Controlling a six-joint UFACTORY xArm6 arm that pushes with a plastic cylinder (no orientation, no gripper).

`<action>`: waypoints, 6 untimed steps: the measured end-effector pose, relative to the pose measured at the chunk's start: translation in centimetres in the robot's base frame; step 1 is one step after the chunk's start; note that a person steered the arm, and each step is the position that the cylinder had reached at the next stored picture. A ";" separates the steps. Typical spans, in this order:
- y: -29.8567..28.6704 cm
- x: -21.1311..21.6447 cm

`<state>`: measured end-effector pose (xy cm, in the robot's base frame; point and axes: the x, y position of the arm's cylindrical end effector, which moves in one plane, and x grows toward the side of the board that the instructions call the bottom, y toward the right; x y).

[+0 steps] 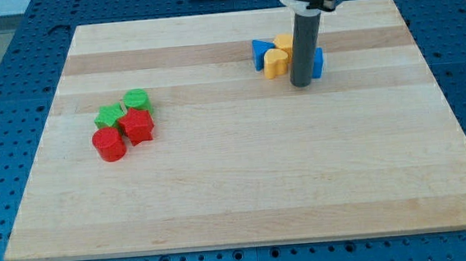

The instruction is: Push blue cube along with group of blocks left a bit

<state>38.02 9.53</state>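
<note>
The blue cube (318,63) sits near the view's top, right of centre, partly hidden behind my rod. Left of it lie a yellow heart-shaped block (274,62), another yellow block (284,43) behind it, and a blue block (260,51) at the group's left end. My tip (302,84) rests on the board just in front of the group, between the yellow heart and the blue cube, touching or nearly touching both.
A second cluster lies at the view's left: a green star (110,116), a green cylinder (136,99), a red star (138,126) and a red cylinder (109,144). The wooden board (245,187) lies on a blue perforated table.
</note>
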 end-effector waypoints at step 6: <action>1.8 -2.5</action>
